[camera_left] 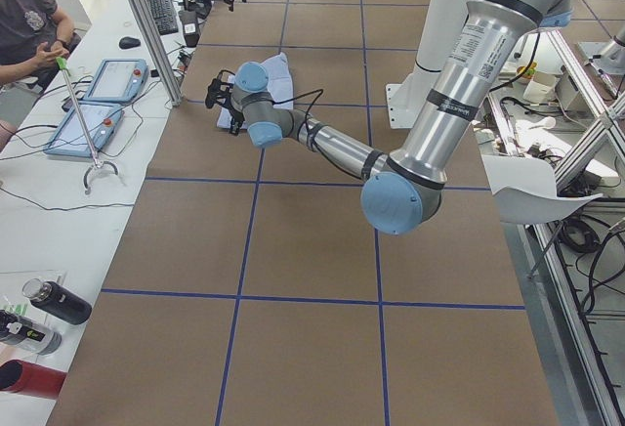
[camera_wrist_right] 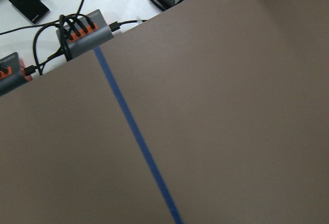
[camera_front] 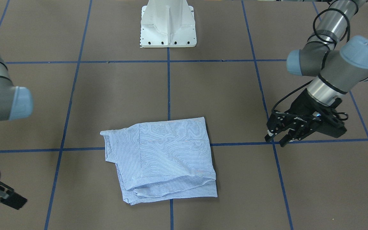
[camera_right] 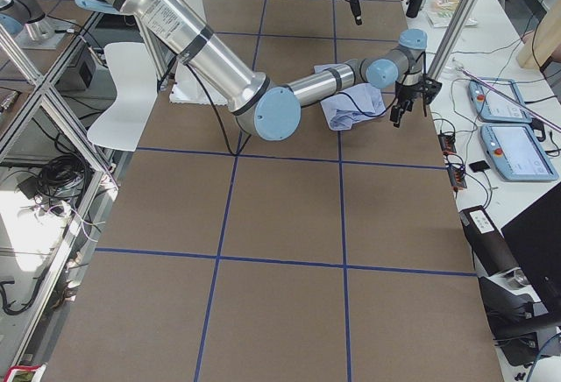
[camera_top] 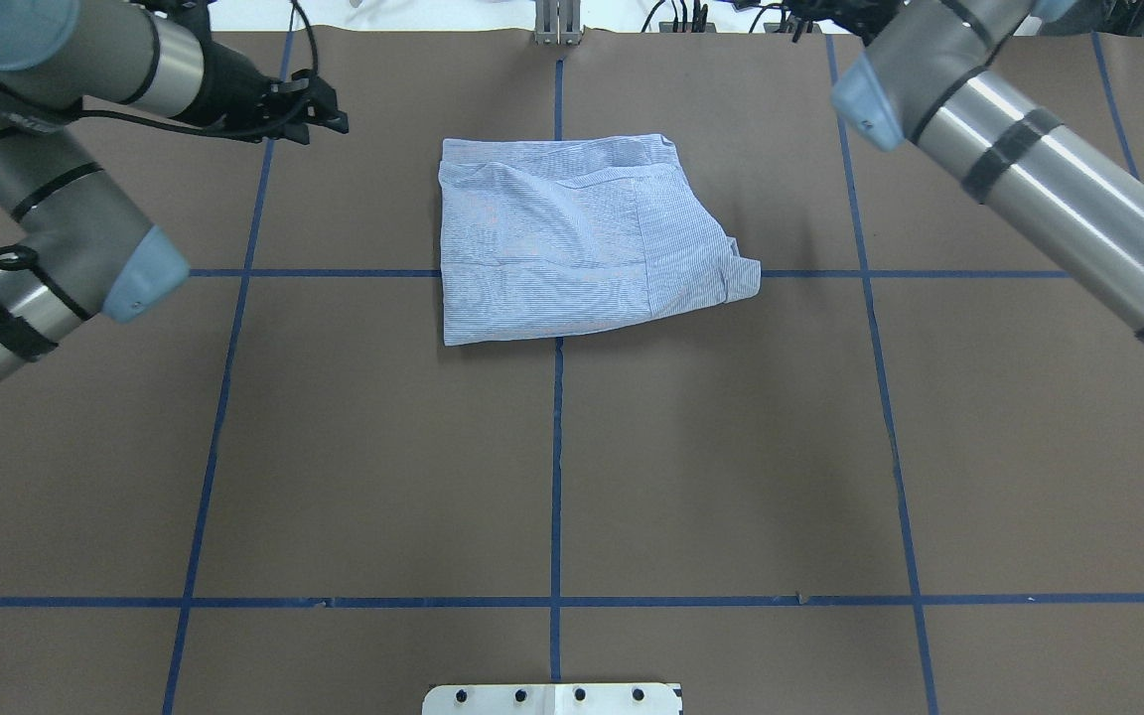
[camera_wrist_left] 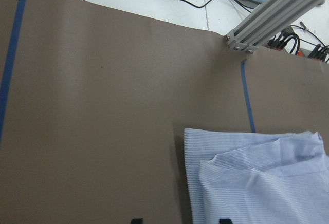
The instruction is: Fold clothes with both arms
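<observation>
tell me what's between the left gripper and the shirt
Only bare brown table with a stretch of blue tape line separates the left gripper from the shirt, seen clearly in the front-facing view.

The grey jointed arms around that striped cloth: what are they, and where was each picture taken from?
They are two robot arms, each ending in a two-finger gripper. One camera faces the robot, one looks over its shoulders, two watch from either end, and two ride on the wrists. On the brown table lies one striped shirt, roughly folded. Nothing is held: the left gripper hangs open beside the shirt, and the right gripper is off at the other side.
</observation>
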Controlling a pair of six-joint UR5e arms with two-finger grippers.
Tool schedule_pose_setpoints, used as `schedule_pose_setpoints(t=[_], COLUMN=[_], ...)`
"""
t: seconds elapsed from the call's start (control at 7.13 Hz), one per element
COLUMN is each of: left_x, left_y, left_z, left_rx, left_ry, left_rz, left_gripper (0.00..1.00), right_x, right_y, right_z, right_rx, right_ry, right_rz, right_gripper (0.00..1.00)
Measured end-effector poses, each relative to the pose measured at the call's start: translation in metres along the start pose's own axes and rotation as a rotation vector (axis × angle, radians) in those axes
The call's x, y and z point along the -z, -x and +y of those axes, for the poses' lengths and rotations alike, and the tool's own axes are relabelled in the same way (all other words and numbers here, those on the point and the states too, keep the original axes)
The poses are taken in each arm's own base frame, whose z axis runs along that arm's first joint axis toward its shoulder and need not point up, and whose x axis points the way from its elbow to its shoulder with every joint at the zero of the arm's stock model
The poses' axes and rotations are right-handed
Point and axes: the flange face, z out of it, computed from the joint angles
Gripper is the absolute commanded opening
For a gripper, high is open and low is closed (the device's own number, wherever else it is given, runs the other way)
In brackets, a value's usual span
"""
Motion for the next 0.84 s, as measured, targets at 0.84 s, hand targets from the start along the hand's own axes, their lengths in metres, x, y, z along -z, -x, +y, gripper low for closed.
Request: schedule_pose_setpoints(t=[0.84], left_x=[0.144], left_y=[0.165], left_z=[0.048], left_rx=[-0.376], left_ry=[0.125], left_rz=[-0.211], left_gripper=[1.0], right_x=[0.03], right_y=[-0.336], right_z=[0.018], right_rx=[0.32], right_ry=[0.041], right_rz=[-0.026], right_gripper=[1.0])
